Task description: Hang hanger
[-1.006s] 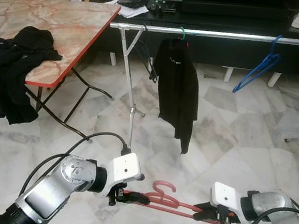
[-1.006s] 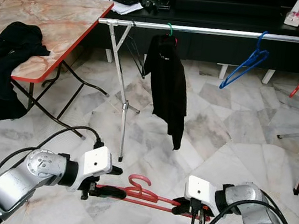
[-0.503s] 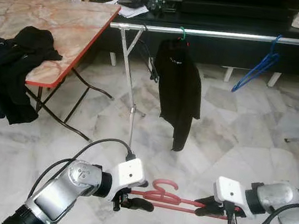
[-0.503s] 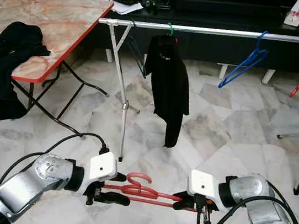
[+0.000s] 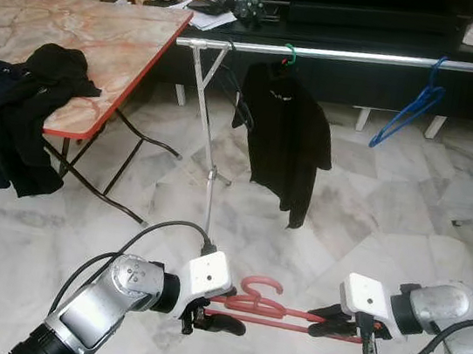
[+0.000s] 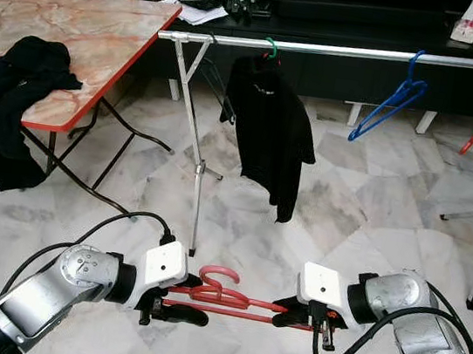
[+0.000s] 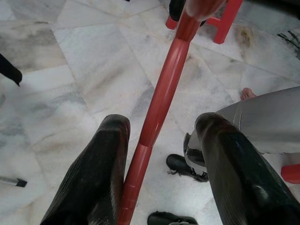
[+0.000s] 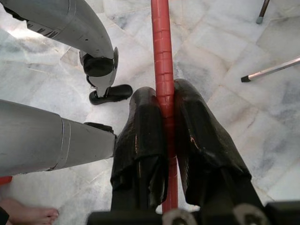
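Between the released left pincer (image 5: 222, 314) and the right pincer (image 5: 332, 323) clenched on the red hanger (image 5: 267, 305), keep level, then lift hook-first toward the rail (image 5: 359, 56) ahead.

The hanger (image 5: 275, 309) lies level between the two end effectors, low at 6 o'clock: the left end effector (image 5: 215, 313) at its left end, the right end effector (image 5: 330, 322) at its right end. The rail (image 5: 350, 56) runs across at 12 o'clock, with a garment (image 5: 287, 140) hanging from it and a second hanger (image 5: 412, 105) at 2 o'clock. The worktop (image 5: 88, 42) stands at 10 o'clock, clothes (image 5: 25, 112) draped over its near edge. Behind the rail is a cabinet (image 5: 371, 33).
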Tool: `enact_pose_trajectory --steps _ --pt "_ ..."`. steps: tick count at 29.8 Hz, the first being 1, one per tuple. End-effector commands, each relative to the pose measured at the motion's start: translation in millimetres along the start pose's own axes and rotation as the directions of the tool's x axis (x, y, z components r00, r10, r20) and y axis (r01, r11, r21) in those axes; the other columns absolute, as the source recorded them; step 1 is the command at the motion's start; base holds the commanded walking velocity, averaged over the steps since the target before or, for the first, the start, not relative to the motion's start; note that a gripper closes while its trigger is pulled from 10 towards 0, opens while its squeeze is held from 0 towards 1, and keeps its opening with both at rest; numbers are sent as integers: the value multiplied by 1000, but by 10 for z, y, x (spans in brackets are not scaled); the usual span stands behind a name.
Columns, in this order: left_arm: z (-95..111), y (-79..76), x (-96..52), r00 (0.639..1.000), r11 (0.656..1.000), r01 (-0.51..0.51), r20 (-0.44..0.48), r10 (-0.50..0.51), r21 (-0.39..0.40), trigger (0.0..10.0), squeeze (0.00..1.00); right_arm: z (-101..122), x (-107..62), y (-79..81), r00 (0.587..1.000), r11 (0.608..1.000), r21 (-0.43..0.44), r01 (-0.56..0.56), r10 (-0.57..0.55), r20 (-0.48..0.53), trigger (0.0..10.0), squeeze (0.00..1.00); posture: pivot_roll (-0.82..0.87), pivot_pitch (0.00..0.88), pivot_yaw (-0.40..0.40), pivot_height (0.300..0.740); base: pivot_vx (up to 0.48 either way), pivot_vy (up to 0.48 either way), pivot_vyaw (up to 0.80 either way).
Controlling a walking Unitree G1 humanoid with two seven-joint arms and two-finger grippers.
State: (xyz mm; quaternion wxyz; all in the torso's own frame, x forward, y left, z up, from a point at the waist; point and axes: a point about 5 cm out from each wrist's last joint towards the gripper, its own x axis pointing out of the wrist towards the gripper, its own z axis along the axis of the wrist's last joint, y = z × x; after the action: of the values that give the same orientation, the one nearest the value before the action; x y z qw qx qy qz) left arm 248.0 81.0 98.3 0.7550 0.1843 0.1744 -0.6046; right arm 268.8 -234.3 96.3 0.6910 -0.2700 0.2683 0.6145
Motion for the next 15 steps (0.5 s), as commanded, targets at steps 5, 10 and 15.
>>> enact_pose_trajectory --steps 5,10,15 --pt "-32 17 -1 1000 1000 -3 -17 3 8 7529 0 48 -40 -8 1000 1000 -7 16 -15 27 0 0 -148 43 90 740 0 0 0" --pt "-30 18 -6 1000 1000 -4 -10 4 -1 0 0 22 -42 -20 999 1000 13 26 -27 30 0 0 -145 52 86 740 0 0 0" --pt "-30 20 -7 1000 1000 -1 -7 1 -3 0 0 12 -20 -29 999 999 26 34 -35 36 0 0 -144 56 87 740 0 0 0"
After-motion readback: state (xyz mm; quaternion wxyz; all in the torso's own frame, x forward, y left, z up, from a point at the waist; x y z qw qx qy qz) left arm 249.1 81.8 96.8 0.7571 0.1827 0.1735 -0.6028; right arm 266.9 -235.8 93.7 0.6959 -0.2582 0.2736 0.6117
